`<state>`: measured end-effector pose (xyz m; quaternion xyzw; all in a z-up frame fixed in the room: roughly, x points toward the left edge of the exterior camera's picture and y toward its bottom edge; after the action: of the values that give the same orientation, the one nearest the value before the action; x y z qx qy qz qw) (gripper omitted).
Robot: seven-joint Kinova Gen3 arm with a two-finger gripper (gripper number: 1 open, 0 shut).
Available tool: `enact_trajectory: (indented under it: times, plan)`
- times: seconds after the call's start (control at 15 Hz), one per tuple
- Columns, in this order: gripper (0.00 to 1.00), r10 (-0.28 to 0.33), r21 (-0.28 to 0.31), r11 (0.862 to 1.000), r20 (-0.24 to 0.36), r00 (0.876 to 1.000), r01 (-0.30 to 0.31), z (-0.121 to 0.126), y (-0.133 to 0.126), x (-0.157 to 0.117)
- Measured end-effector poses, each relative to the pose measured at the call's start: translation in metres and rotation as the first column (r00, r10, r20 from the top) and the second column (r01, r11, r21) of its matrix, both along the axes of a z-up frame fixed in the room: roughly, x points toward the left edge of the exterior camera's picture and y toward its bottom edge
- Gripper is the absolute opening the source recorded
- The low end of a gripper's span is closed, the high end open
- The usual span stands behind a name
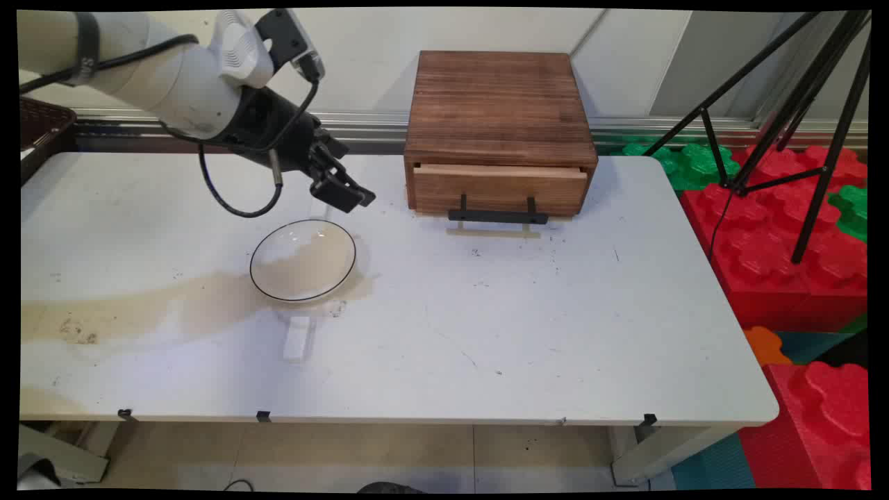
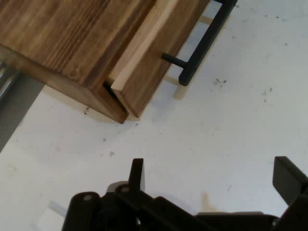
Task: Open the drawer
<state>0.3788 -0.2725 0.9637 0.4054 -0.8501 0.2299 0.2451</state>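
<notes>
My black gripper [image 1: 347, 196] hangs above the table just beyond the far rim of a clear glass plate [image 1: 303, 260] with a dark edge. It stands open, and nothing is between its fingers [image 2: 136, 174]. To its right sits a brown wooden drawer box [image 1: 499, 132] whose drawer is pulled out slightly, with a black bar handle [image 1: 497, 217]. In the hand view the box's corner [image 2: 96, 53] and the handle [image 2: 204, 45] lie ahead of the gripper [image 2: 211, 180], with bare table between.
A small white block [image 1: 297, 338] lies on the table in front of the plate. A black tripod [image 1: 799, 104] and red and green foam blocks [image 1: 785, 236] stand off the table's right side. A dark basket [image 1: 38, 121] is at the far left.
</notes>
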Motion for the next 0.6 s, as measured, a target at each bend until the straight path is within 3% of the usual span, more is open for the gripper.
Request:
enact_trajectory:
  times: [0.6]
  plan:
    - [1.00,-0.060,0.039,0.998,0.066,0.996,0.058,0.000,-0.048,-0.037]
